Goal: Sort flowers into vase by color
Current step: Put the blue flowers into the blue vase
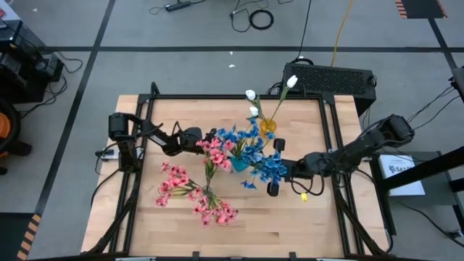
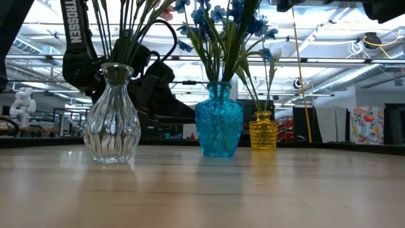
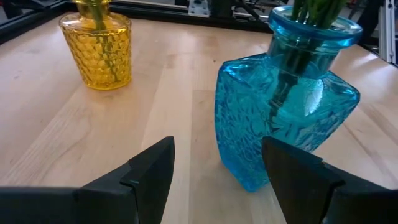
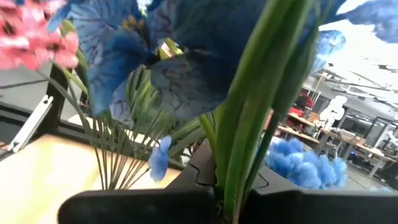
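Left gripper [image 3: 217, 180] sits low over the worktop [image 1: 304, 217], fingers part open, nothing between them. In its wrist view the blue vase [image 3: 286, 106] stands just ahead of the gap, slightly toward one finger, not touched. The yellow vase [image 3: 96, 50] is farther off, beyond it.

Right gripper [image 4: 221, 205] is clamped fully closed on a blue flower stem [image 4: 249, 124]; the wrist view shows green stems pinched between the dark fingers, with blue petals filling the view above. From overhead the right arm reaches in from the right side of the worktop, with the gripper at the blue blossoms [image 1: 270, 167] near the middle.

Flower positions:
- Blue blossoms: clustered at the blue vase mid-worktop; the low view shows several stems standing in the blue vase [image 2: 219, 126].
- Pink flowers [image 1: 194, 194]: a spray spread across the left-front of the worktop in the overhead view, with more pink [image 1: 216, 148] next to the blue cluster. The low view shows stems in the clear glass vase [image 2: 112, 114].
- White buds [image 1: 290, 82]: on stems rising from the yellow vase [image 1: 268, 125] toward the back of the worktop.

In the low view the vases stand in a row, clear, blue, yellow, each apart from its neighbour.
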Robot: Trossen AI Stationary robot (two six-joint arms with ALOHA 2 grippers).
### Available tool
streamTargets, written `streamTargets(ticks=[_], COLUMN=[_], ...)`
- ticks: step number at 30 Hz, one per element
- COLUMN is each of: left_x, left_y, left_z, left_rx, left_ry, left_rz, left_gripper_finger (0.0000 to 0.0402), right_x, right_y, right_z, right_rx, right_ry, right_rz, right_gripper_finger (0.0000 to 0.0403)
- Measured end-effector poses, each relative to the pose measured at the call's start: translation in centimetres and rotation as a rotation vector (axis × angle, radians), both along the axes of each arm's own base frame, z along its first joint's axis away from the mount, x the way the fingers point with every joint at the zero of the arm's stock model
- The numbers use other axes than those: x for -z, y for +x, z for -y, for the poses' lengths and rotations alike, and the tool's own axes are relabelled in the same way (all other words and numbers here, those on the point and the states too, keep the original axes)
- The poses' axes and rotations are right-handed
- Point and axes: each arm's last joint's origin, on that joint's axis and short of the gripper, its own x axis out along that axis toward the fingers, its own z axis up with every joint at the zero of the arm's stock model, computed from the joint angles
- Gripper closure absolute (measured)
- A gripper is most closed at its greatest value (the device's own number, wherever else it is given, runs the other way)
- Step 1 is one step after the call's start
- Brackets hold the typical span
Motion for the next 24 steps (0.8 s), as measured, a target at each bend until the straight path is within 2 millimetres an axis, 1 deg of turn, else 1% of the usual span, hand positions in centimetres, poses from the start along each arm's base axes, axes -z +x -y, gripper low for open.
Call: streamTargets(ticks=[6,10,16,24], left_x=[0.0,0.0,0.0,0.0], left_y=[0.0,0.0,0.0,0.0], left_z=[0.0,0.0,0.0,0.0], left_rx=[0.000,0.000,0.000,0.000], left_ry=[0.000,0.000,0.000,0.000], left_rz=[0.000,0.000,0.000,0.000], left_gripper_finger=[0.0153,0.0153,0.0153,0.0153], right_x=[0.6,0.8,0.8,1.1], right_y=[0.4,0.7,1.0,1.3], right_z=[0.2,0.4,1.1,1.9], right_rx=[0.011,0.017,-0.037,-0.071], right_ry=[-0.003,0.028,0.065,0.034], right_rz=[-0.021,-0.018,-0.012,-0.046], right_gripper_finger=[0.0401,0.0401,0.0401,0.0401])
